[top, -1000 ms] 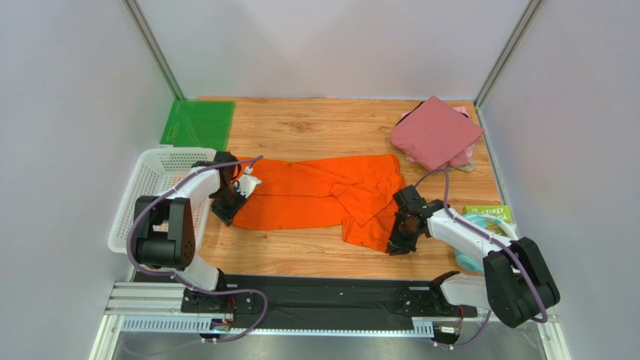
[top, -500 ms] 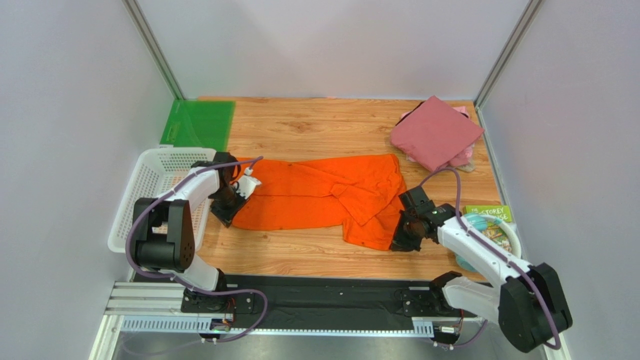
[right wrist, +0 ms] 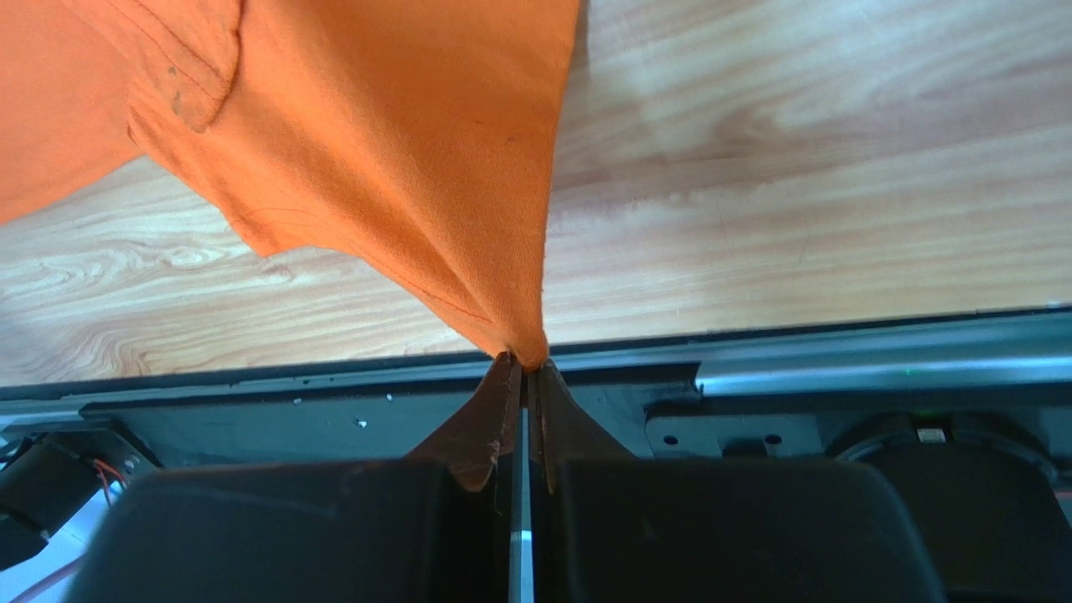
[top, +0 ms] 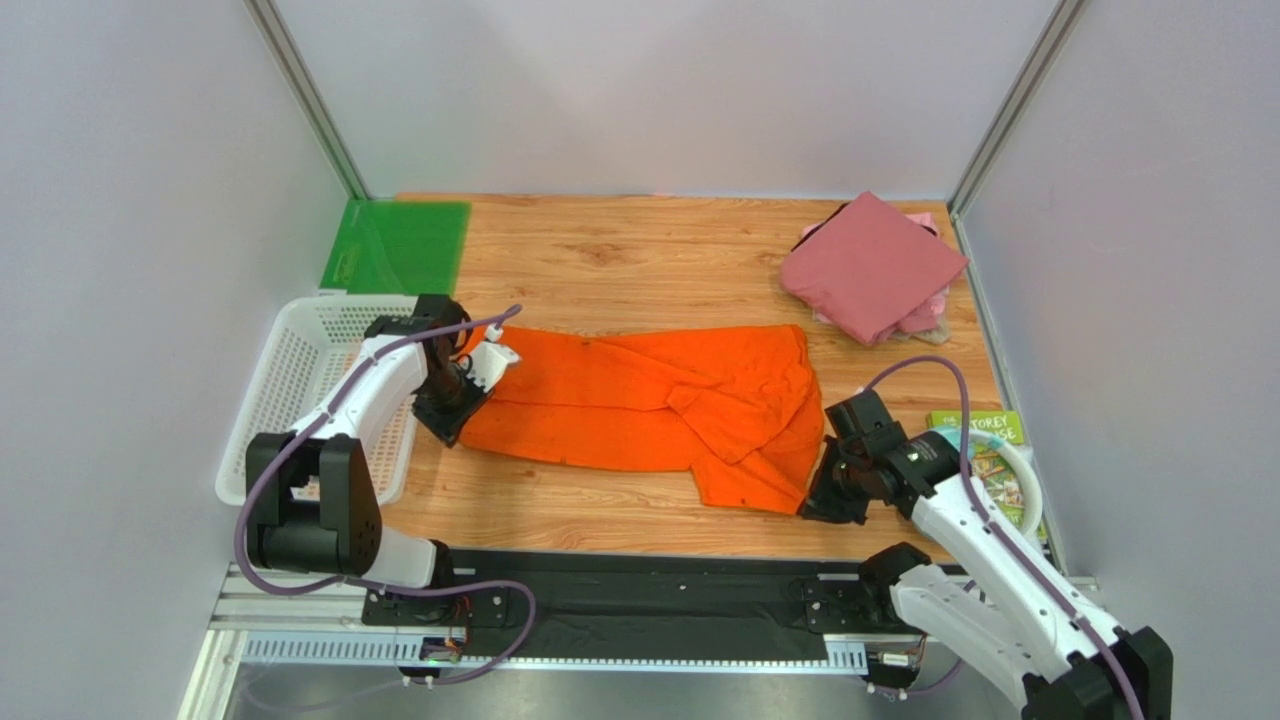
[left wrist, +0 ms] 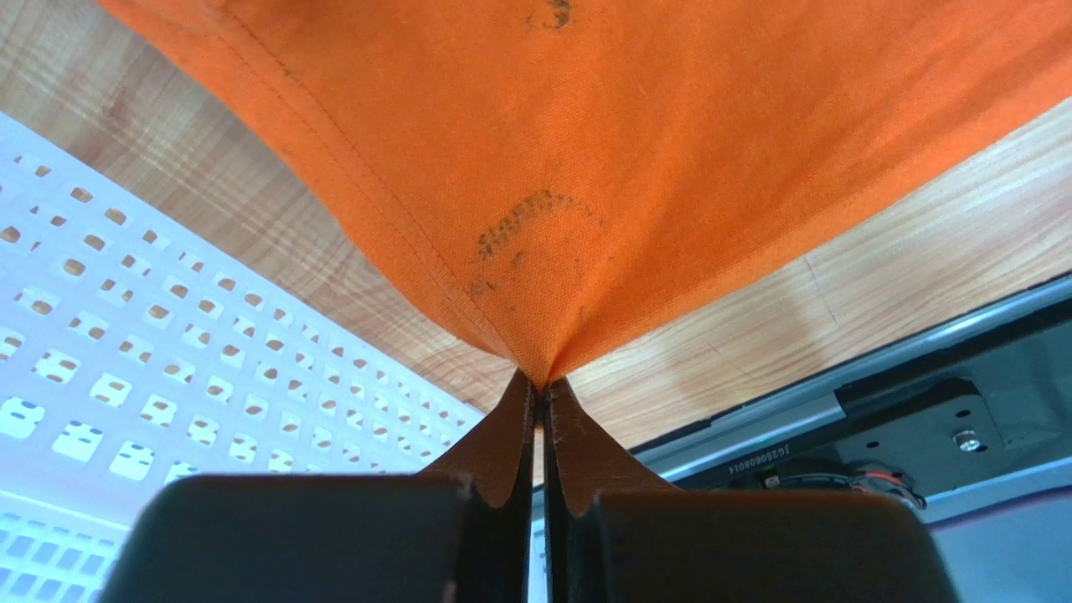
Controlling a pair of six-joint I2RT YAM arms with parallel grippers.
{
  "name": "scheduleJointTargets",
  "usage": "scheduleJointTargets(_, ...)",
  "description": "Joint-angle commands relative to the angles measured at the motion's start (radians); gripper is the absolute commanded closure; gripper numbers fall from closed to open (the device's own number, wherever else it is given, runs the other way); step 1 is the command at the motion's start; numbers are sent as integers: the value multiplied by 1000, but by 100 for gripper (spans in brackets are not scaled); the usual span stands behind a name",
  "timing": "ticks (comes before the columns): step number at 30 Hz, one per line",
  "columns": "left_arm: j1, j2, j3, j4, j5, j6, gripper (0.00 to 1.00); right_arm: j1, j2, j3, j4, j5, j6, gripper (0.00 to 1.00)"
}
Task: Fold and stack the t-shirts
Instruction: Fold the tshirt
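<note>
**Shirt corners pinched, next fold not yet made**

On one hem corner of the orange t-shirt [top: 646, 405] the left fingers [left wrist: 522, 421] are pressed together, and the right fingers [right wrist: 510, 390] are pinched tight on another corner. The cloth fans away ahead of both pairs of tips and is stretched between them across the worktop [top: 631, 255].

By my reading, one stack is begun. A dusty rose-pink t-shirt [top: 872, 263] lies folded square on a pale pink t-shirt [top: 932, 312], well beyond the right fingers in the far corner. The orange one lies only partly folded, so folding and stacking it is what is left.

The worktop is bare wood-grain board, with pale walls on three sides. A white mesh basket [top: 286, 383] sits just beside the left fingers, with a green sheet [top: 398, 248] beyond it.
</note>
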Motion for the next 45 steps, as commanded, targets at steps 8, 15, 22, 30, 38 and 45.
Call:
scheduleJointTargets(8,8,-64,39,-79,25,50,100,14,-144,122,-242,-6,50,100)
scheduleJointTargets(15,8,-2,130,-76,22,47,100,12,-7,217,-143,36,13,100)
scheduleJointTargets(22,8,156,299,-77,5,44,100,-18,156,329,-58,103,-63,100)
scheduleJointTargets(30,8,273,417,-79,0,37,100,-132,270,442,9,102,-160,100)
scheduleJointTargets(38,8,322,425,-56,0,35,100,-212,440,514,136,47,-210,100)
scheduleJointTargets(45,8,351,421,-42,3,30,100,-226,590,645,170,36,-229,100)
